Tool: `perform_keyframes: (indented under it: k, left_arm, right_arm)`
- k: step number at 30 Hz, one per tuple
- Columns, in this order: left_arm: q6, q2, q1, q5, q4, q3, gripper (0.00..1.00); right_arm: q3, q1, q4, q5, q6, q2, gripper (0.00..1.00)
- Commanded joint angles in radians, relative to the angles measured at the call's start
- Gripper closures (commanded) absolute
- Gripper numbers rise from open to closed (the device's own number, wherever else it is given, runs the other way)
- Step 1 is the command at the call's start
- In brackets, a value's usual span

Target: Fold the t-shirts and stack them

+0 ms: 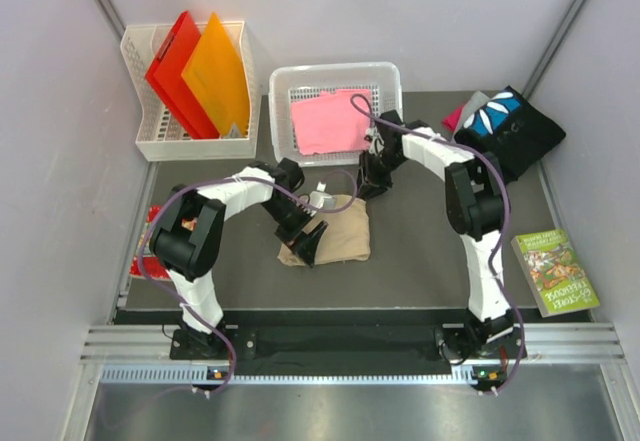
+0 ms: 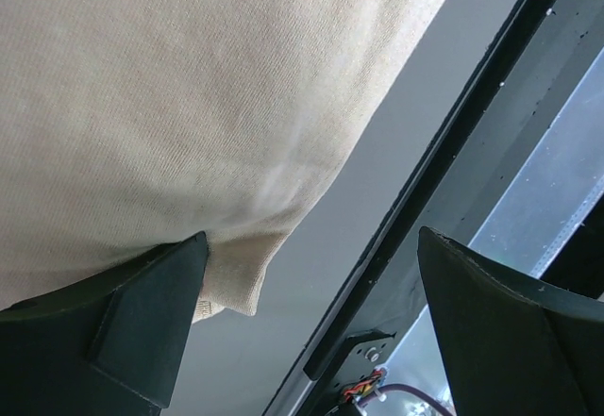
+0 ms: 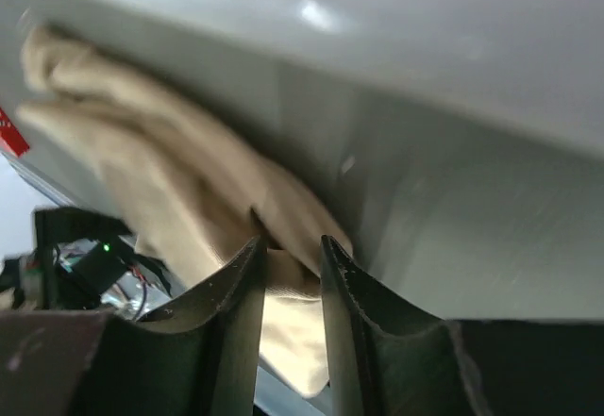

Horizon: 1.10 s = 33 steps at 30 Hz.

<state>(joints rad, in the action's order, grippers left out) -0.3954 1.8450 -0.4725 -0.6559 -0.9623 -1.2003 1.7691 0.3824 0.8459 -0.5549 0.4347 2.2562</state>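
Jaws nearly closed, the right gripper point(image 3: 288, 256) pinches the 1 o'clock corner of the folded tan t-shirt point(image 1: 345, 231) at the middle of the table point(image 1: 430, 261), while the left gripper point(image 2: 311, 237) gapes wide and empty at its 8 o'clock edge, the pink t-shirt point(image 1: 325, 121) lying in the white basket point(image 1: 285, 81) at 12 o'clock.

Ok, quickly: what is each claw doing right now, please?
Left claw: open, gripping nothing.
Right claw: closed on the tan t-shirt.
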Motion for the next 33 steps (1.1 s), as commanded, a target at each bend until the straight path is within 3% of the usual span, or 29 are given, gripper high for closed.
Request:
perform_keyframes:
  k: [1,7,15,22,33]
  left_arm:
    - [-0.042,-0.021,0.000,0.090,0.050,0.042,0.01]
    - [-0.052,-0.039,0.002,0.117,0.047,0.050,0.01]
    - [-0.089,-0.067,0.002,0.162,0.048,0.103,0.01]
    - [-0.091,-0.066,0.002,0.160,0.068,0.125,0.01]
    - [-0.088,-0.067,0.002,0.159,0.080,0.134,0.01]
  right_arm:
    - [-0.016,0.050,-0.019,0.084,-0.047,-0.211,0.69]
    - [0.044,0.079,0.085,0.210,-0.116,-0.236,0.68]
    - [-0.051,0.138,0.029,0.337,-0.154,-0.282,0.66]
    - [-0.077,0.182,-0.025,0.427,-0.169,-0.212,0.67]
    - [0.092,0.214,-0.033,0.495,-0.188,-0.026,0.71]
